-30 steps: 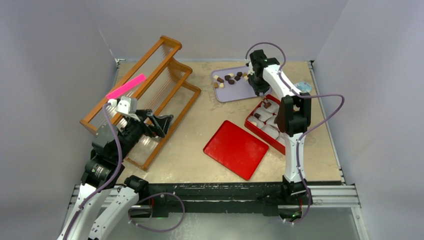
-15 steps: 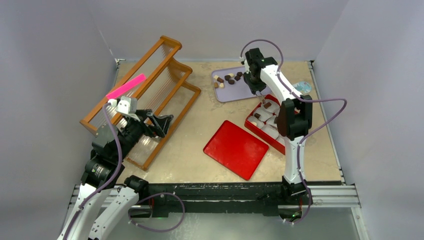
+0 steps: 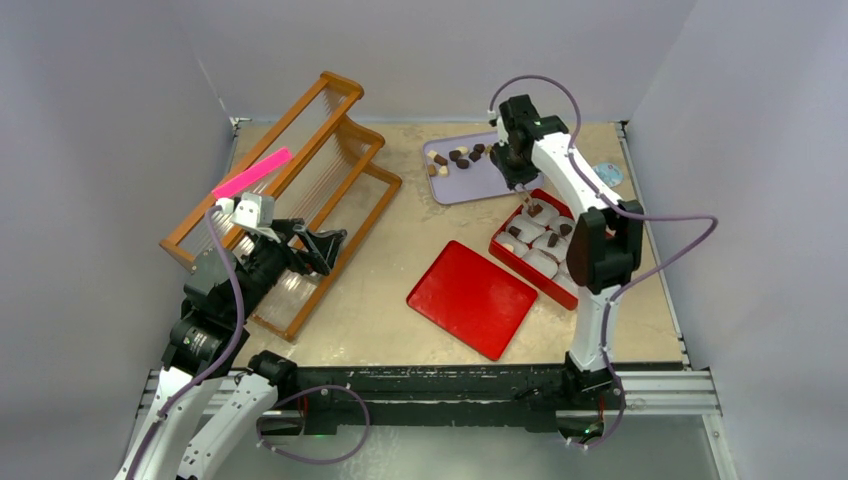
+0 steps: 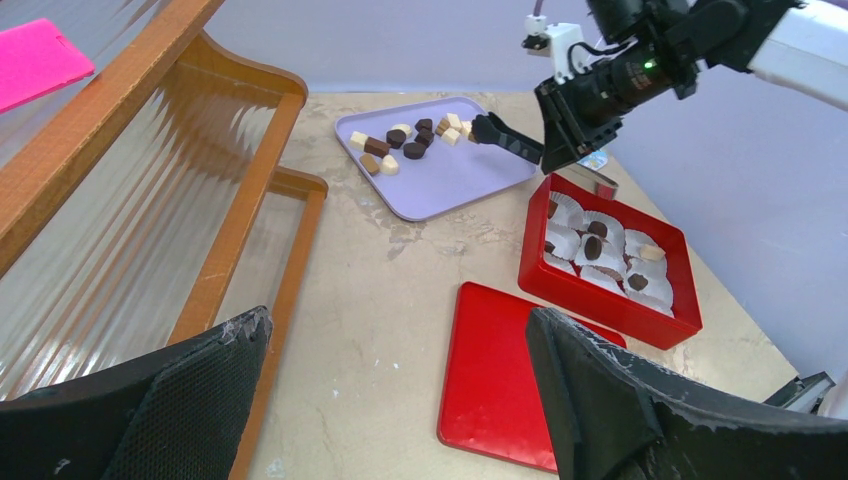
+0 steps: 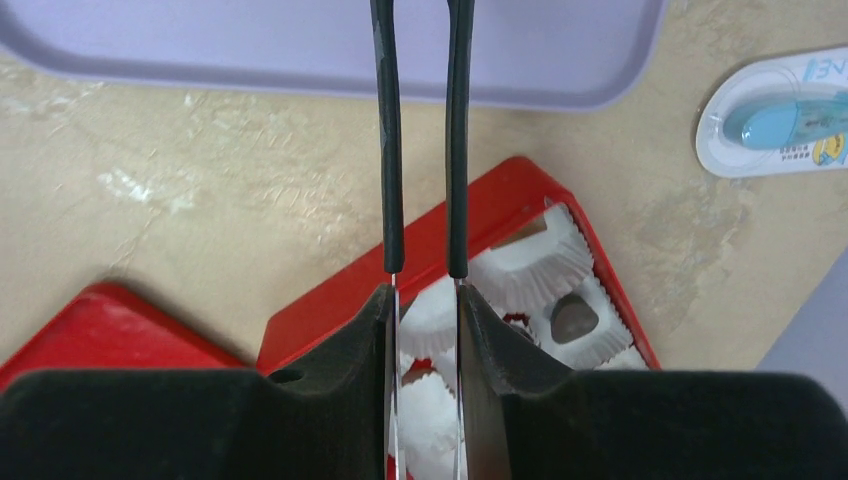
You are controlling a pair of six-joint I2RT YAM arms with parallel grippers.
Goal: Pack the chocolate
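- Left wrist view: blocky brown and cream chocolate on a smooth lilac plastic tray; more in fluted white paper cups inside a glossy red box.
- Slim-fingered right gripper narrowly parted, holding a chocolate, beside the tray's pieces.
- Broad black left gripper gapes wide, empty.

We can make out only what looks like a cut-off "NE" on the white blister card; its smaller print is too blurred to read.
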